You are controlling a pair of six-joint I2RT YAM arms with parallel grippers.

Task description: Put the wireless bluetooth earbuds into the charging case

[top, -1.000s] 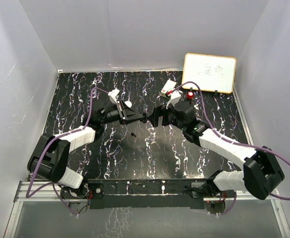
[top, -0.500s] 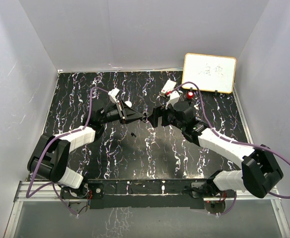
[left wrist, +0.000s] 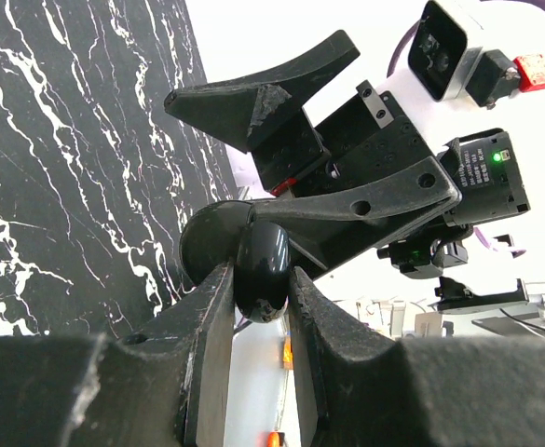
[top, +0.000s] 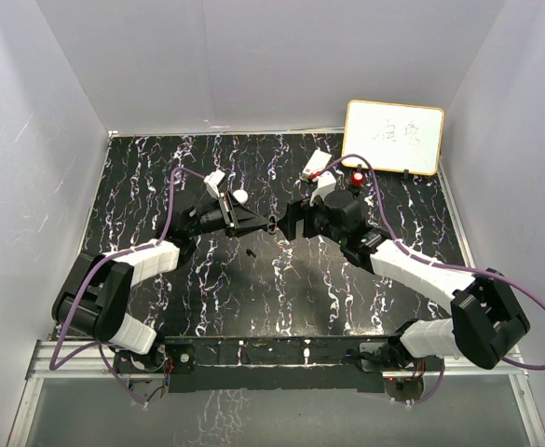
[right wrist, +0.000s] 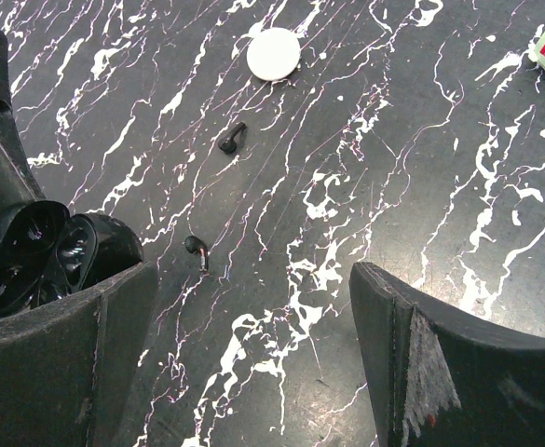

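Left end effector [left wrist: 258,303] clamped on black charging case [left wrist: 263,256]. Right end effector [right wrist: 253,289] jaws apart, empty. Black earbuds [right wrist: 232,138] lie loose on table [right wrist: 393,140]. Risk: narrow pinch, so case could twist or slip during insertion.

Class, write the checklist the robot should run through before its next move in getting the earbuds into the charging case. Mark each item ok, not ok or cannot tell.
1. Left hand firmly pinches the black charging case: ok.
2. Case is open, with its sockets facing the right wrist camera: ok.
3. Right hand is open and empty: ok.
4. Black earbuds lie loose on the table, within view: ok.
5. An earbud is held, ready to insert: not ok.
6. Case sockets are free: cannot tell, too dark.
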